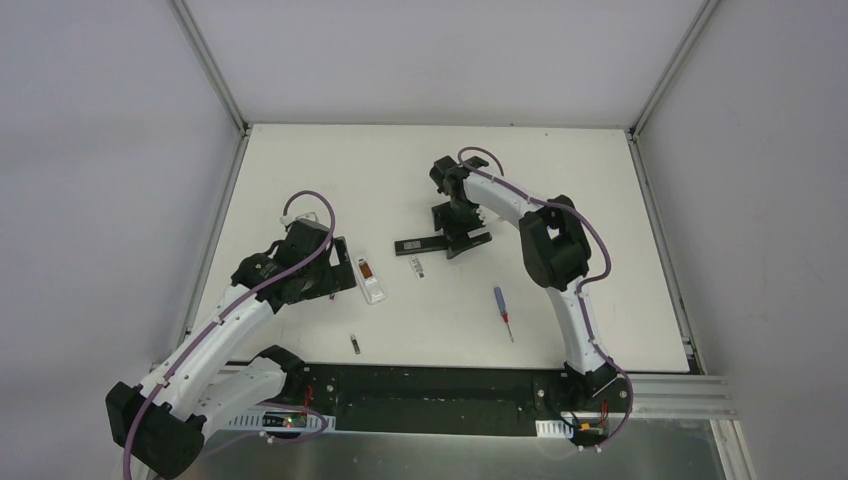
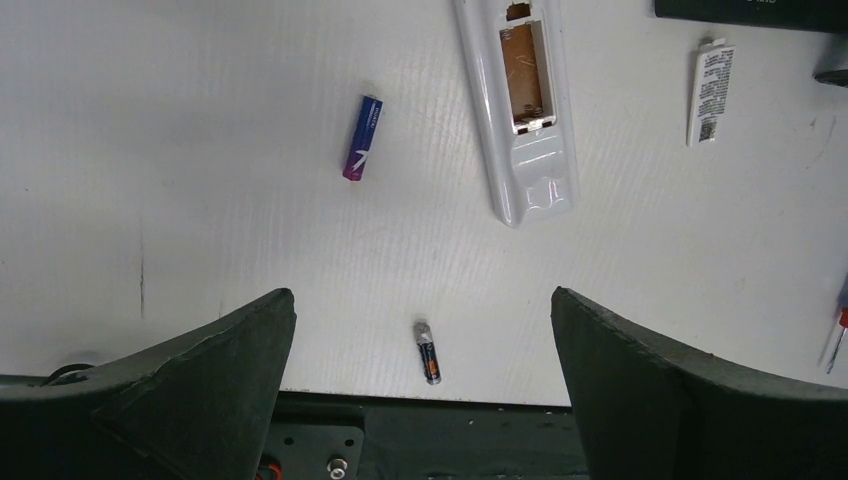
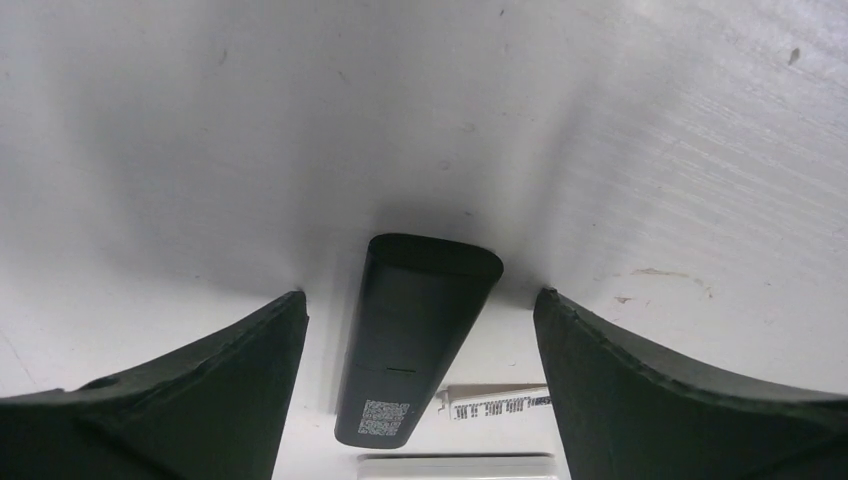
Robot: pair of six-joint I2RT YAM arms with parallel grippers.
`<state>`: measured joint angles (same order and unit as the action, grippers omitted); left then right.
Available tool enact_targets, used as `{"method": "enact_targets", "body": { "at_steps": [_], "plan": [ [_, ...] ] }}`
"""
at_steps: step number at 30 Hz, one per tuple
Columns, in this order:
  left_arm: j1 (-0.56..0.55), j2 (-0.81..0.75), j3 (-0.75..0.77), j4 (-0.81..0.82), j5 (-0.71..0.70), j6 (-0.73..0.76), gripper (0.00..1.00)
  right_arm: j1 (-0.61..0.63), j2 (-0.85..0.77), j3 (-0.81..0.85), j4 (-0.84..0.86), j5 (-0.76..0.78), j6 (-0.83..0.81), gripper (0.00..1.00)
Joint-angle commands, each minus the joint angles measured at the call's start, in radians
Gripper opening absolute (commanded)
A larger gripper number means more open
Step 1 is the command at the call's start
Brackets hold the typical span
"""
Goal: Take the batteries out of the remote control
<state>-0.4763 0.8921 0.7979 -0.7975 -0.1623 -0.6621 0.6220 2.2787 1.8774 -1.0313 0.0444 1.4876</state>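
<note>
Bench [image 1: 300,180] with two arms, seen from above and from each wrist.

Left end effector [image 2: 422,300]: released. Its two dark fingers [image 2: 200,390] are spread wide above the bench near the front edge and grip nothing.

White remote [image 2: 515,110]: lying back-up on the bench just beyond the left end effector. Its battery bay [image 2: 524,70] is uncovered and the brown floor shows.

Blue battery [image 2: 363,138]: flat on the bench, left of the white remote and apart from it.

Dark battery with an orange band [image 2: 429,352]: flat on the bench close to the front edge. In the wrist view it sits between the left fingers and touches neither.

Small white printed piece [image 2: 710,95]: flat on the bench between the white remote and the black remote [image 3: 415,340].

Right end effector [image 3: 420,297]: released, straddling the black remote near one end. There is one finger on either side, with a gap visible at each. The black remote lies flat with its label side up, ungripped.

Blue-handled screwdriver [image 1: 503,312]: on the bench right of centre, well apart from both remotes.
</note>
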Motion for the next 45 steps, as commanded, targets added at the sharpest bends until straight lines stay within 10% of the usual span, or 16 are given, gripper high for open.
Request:
{"method": "enact_targets", "body": {
  "at_steps": [1,9,17,45],
  "plan": [
    [0.007,-0.023,-0.008,0.004,0.000,-0.025,0.99,0.009,0.009,0.036,-0.051,0.028,0.033,0.84],
    [0.007,-0.026,-0.006,0.003,0.006,-0.035,0.99,0.004,-0.008,0.006,-0.009,-0.020,0.044,0.60],
    [0.007,-0.012,0.005,0.008,0.028,-0.036,0.99,-0.008,-0.136,-0.150,0.156,-0.024,0.044,0.02],
    [-0.007,0.191,-0.101,0.765,0.607,-0.059,0.84,-0.004,-0.759,-0.802,0.591,-0.191,0.025,0.00]
  ]
}}
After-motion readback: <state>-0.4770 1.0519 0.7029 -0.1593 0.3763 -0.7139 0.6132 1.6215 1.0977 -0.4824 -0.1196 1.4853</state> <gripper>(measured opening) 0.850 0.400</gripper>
